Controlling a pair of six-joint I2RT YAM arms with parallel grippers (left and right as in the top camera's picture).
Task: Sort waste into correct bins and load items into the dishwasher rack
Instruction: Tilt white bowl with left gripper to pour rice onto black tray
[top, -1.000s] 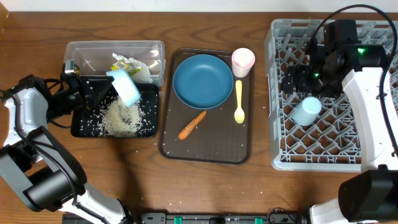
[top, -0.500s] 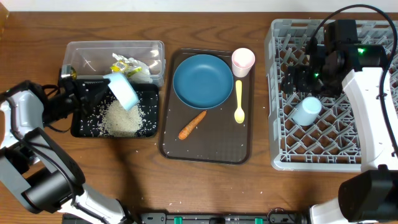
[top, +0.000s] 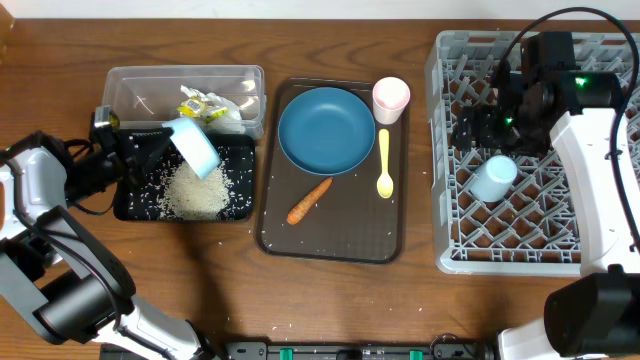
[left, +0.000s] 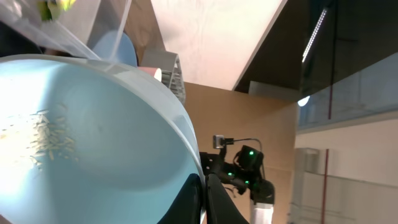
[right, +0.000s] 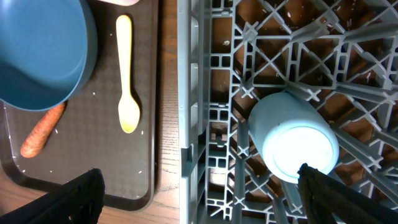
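— Someone's home kitchen?
— More like a robotics lab. A left arm (top: 40, 190) and a right arm (top: 590, 165) work at a wooden tabletop (top: 200, 300), with plywood walls (left: 249, 115), a ceiling strip light (left: 318, 32) and a glass partition (left: 351, 93).

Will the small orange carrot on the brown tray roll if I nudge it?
The small orange carrot looks round and tapered, so likely rolls in a curve. Probably stiff and light. The textured brown tray may curb sliding.
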